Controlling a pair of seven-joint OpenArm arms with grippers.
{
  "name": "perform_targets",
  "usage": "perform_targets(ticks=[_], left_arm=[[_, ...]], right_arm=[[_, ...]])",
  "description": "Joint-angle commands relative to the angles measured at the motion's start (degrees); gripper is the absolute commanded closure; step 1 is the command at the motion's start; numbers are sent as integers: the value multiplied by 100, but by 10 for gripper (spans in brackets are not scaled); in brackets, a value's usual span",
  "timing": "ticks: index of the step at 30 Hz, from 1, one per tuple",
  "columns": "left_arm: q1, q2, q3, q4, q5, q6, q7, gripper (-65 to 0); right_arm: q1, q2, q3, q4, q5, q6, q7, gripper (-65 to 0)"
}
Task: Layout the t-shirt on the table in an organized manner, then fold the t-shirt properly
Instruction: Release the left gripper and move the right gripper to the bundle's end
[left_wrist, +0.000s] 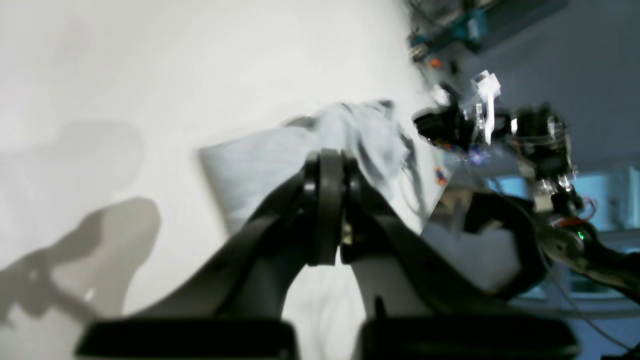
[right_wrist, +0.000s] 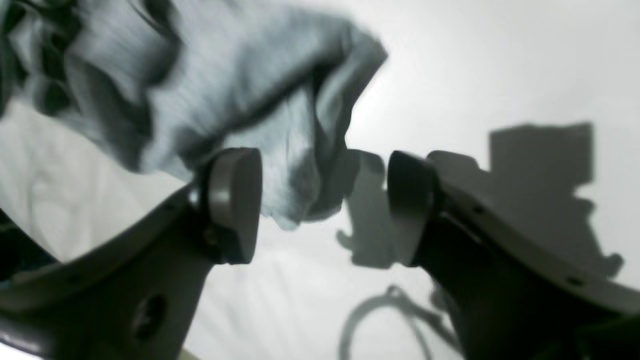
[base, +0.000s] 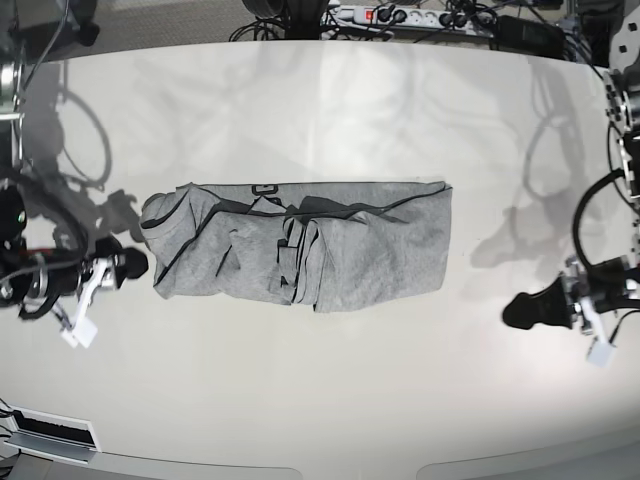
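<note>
T-shirt: the grey t-shirt (base: 300, 248) lay near the middle of the desk (base: 330, 400), stretched sideways in a long, rumpled band, with dark seams showing along its folds.
T-shirt, base-view right end: fairly flat and squared off.
T-shirt, base-view left end: bunched and creased, a rounded corner (base: 160, 215) nearest the right gripper.
Right gripper: the right gripper (right_wrist: 325, 205) was raised just off the shirt's bunched end; its jaws stood spread apart, with the shirt lying on the desk beyond them and nothing pinched.
Left gripper: the left gripper (left_wrist: 327, 210) was well apart from the shirt's flat end in the base view; its jaws were pressed together on nothing, the shirt (left_wrist: 280, 160) lying beyond them.
Desk: glossy off-white, carrying the arms' shadows (base: 515, 235).
Far edge: a power strip (base: 400, 15) and cables.
</note>
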Motion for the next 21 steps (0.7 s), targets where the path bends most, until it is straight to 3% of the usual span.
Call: perform_targets(ticks=[1,6,13,17,21], left_arm=[[-175,-197,-24,87,-141,-41,-55,0],[-173,-664,-24,87,-141,-41,-55,0],[-160,-953,-24,87,-141,-41,-55,0],[-155,-962,-24,83,-141,-41,-55,0],[-157,-960,-24,83,-141,-41,-55,0]], right_arm=[[50,66,39,81,74,-22,186,-422],[-411,-328,376,81,59,118,304,-422],[-730,-1075,2194,70,57,403,387,-422],[-730,-1235,3086,48,61,403,372,-422],[-748,-1268,3209,-68,57,403,398,-422]])
